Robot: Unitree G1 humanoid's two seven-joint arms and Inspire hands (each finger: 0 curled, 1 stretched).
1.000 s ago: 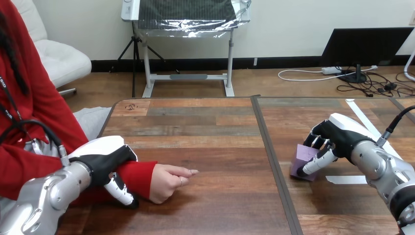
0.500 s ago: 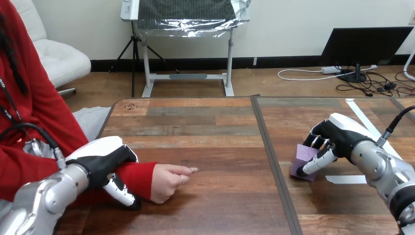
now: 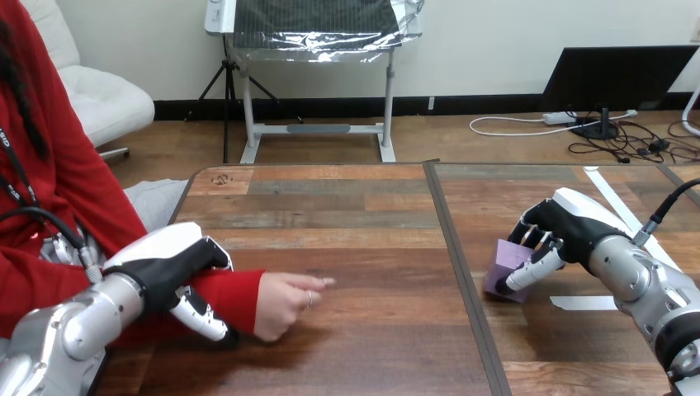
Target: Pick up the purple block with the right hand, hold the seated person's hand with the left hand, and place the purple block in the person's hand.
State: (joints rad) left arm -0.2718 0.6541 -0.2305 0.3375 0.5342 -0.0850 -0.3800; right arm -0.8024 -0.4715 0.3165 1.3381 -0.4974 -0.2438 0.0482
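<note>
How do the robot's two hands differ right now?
What they grip: the left hand curls round the person's red-sleeved wrist, the right hand round the purple block. Where: the left hand is near the table's left edge, the right hand on its right half. Both are shut on something.

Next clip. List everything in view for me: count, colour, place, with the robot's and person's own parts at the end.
table: one, brown wood, across the view.
purple block: one, purple, table's right part, inside the right hand's fingers.
tape strips: two, white, table's right part, one beyond the right hand and one on its near side.
person's hand: one, table's left part.
person's forearm: one, red sleeve, table's left part.
left hand: one, black and white, curled over the person's forearm.
right hand: one, black and white, curled round the purple block.
</note>
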